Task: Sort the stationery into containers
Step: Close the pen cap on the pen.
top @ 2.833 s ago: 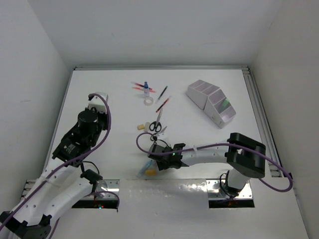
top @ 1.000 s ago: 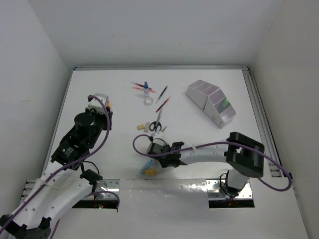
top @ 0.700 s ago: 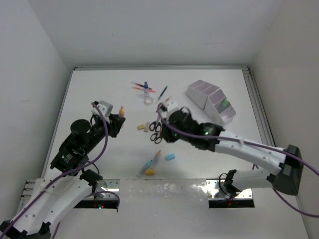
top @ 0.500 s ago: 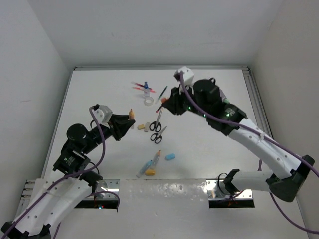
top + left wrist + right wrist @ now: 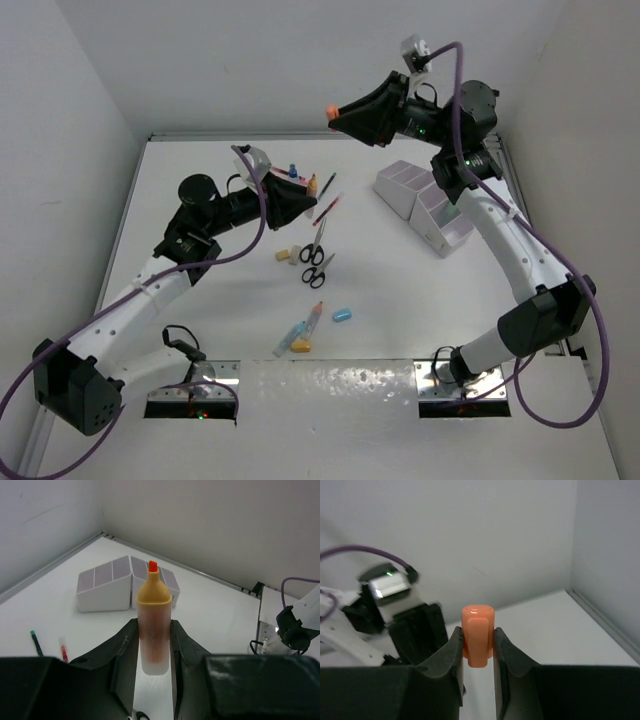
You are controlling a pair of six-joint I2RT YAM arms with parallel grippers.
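Note:
My left gripper (image 5: 303, 189) is shut on an uncapped orange highlighter (image 5: 154, 622), its red tip pointing up, held above the table's back middle. My right gripper (image 5: 340, 112) is raised high near the back wall, shut on the orange cap (image 5: 478, 635). The white stepped organiser (image 5: 425, 203) stands at the back right and also shows in the left wrist view (image 5: 117, 582). On the table lie two black-handled scissors (image 5: 316, 250), beige erasers (image 5: 287, 254), red pens (image 5: 328, 208), a blue capsule (image 5: 342, 316) and a blue-capped bottle (image 5: 293, 171).
A blue pen-like piece (image 5: 305, 325) and a yellow piece (image 5: 299, 346) lie near the front edge. A dark pen (image 5: 35, 641) and a red pen (image 5: 63, 650) lie left of the organiser. Walls close in the table at the back and sides.
My left gripper has moved right and toward the back with the highlighter. My right gripper has risen from the table's middle to high near the back wall with the cap.

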